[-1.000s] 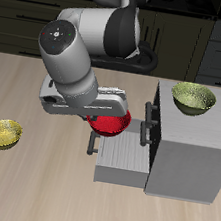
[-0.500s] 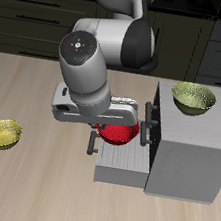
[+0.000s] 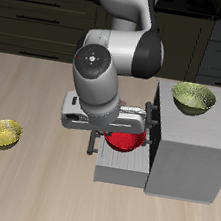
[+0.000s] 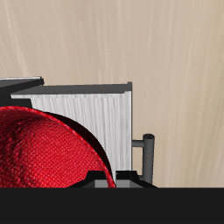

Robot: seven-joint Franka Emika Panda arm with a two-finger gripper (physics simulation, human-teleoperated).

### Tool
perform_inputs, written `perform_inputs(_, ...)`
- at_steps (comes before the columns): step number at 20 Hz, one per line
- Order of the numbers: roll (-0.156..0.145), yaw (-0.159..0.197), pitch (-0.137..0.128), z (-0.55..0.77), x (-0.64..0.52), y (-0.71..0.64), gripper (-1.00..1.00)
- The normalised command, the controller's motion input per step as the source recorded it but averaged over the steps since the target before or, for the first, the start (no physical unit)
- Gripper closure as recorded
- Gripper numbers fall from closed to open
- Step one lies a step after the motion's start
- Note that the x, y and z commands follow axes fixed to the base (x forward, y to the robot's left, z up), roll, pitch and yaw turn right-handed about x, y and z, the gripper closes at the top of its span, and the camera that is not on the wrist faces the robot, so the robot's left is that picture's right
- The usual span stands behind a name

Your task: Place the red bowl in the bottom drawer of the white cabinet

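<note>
The red bowl [image 3: 127, 141] hangs from my gripper [image 3: 121, 137], which is shut on its rim, just above the open bottom drawer [image 3: 121, 167] of the white cabinet [image 3: 190, 145]. The drawer is a light-grey tray pulled out toward the table's middle. In the wrist view the red bowl [image 4: 44, 149] fills much of the frame over the drawer's ribbed floor [image 4: 92, 109], and the drawer's dark bar handle [image 4: 147, 156] shows beside it. My fingertips are mostly hidden by the bowl and the arm.
A yellow-green bowl [image 3: 193, 97] sits on the cabinet's flat top. Another yellow-green bowl [image 3: 3, 133] lies on the table far from the cabinet. A shorter upper drawer front with a dark handle [image 3: 150, 116] is above the open drawer.
My arm has carried the red bowl sideways toward the cabinet, from beside the drawer's outer end to over the open drawer.
</note>
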Motion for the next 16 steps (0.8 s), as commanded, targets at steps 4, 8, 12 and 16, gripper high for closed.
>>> perform_inputs(4,-0.026,0.048,0.032,-0.16,0.05,0.01,1.0)
perform_inputs(8,-0.028,0.121,0.064,-0.2,0.02,0.04,-1.0)
perform_inputs(12,0.029,0.05,0.026,-0.16,0.0,-0.02,-1.0)
perform_inputs(16,-0.001,0.036,0.022,-0.04,0.01,-0.02,-1.0)
